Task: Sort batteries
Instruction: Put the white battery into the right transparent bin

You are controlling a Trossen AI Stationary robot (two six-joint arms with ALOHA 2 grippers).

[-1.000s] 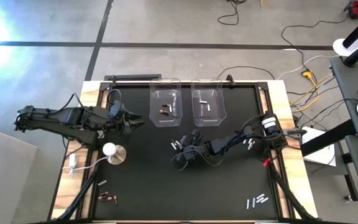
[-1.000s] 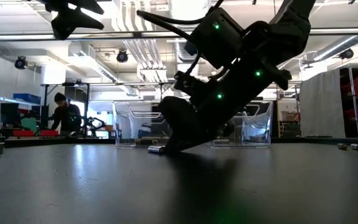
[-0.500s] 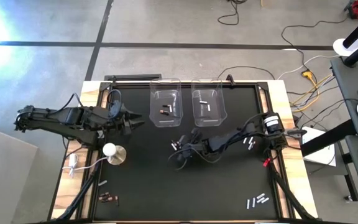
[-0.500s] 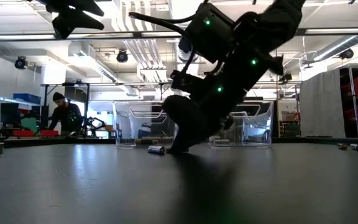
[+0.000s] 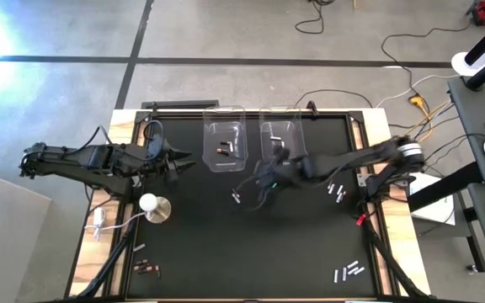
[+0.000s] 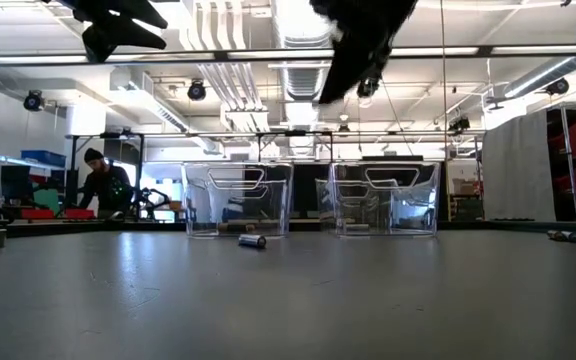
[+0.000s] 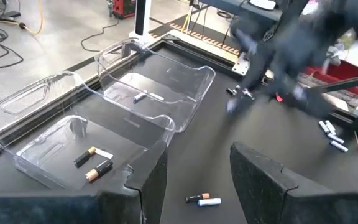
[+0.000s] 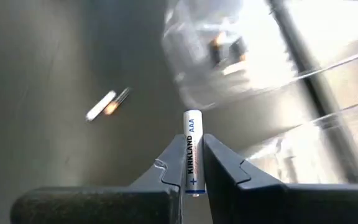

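Your left gripper (image 5: 188, 159) hangs open and empty at the table's left. Two clear bins (image 5: 225, 145) sit at the far edge: the left holds two dark batteries (image 7: 93, 163), the right two white. Your right gripper (image 8: 192, 163) pinches one white AAA battery (image 8: 192, 149).

Both arms are dark, jointed, with black cables along the links. The right hand (image 8: 191, 168) has two dark, wedge-shaped fingers (image 8: 169, 163) on a broad base.
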